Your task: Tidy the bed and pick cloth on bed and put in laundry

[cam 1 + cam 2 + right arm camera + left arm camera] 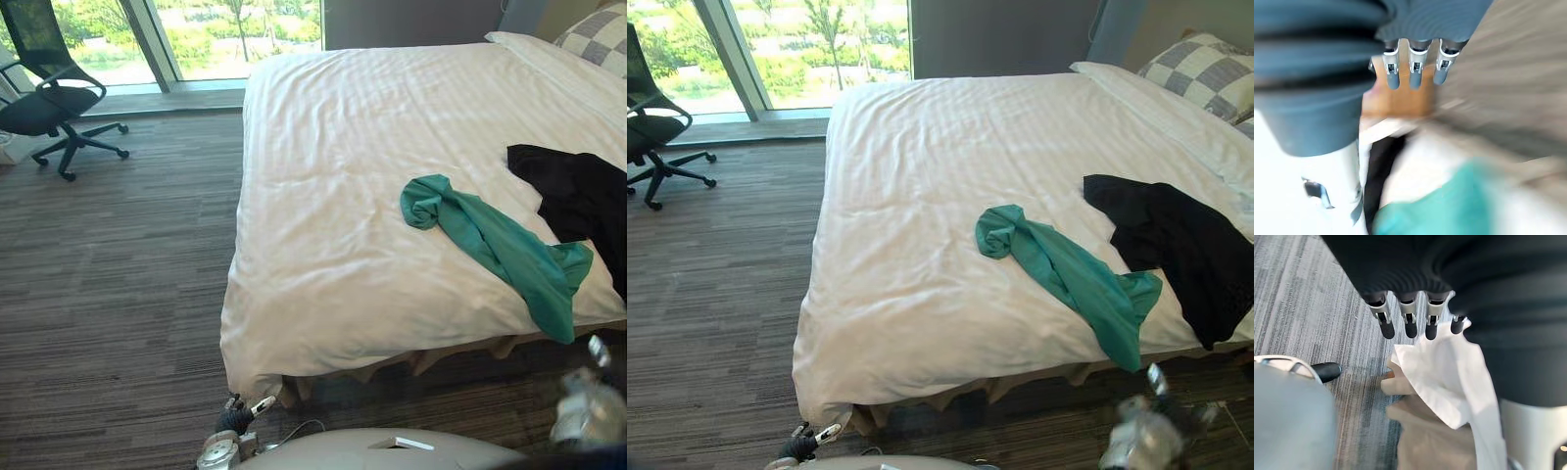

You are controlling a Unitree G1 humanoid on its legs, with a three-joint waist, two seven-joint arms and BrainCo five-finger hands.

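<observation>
The green cloth (490,240) lies on the smooth white bed (343,147), a soft crumpled strip. Its long axis runs diagonally from a bunched end mid-bed to a tail drooping over the front edge, just above the right hand (586,409). That hand is the nearer of the 2 and hangs with fingers straight, holding nothing. A limp black cloth (578,191) lies just beyond, and the left hand (1408,323), fingers likewise straight and empty, hangs by the bed's near corner, well apart from both cloths.

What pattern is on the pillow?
The pillow is checked grey and cream, best seen in the right eye view.
</observation>
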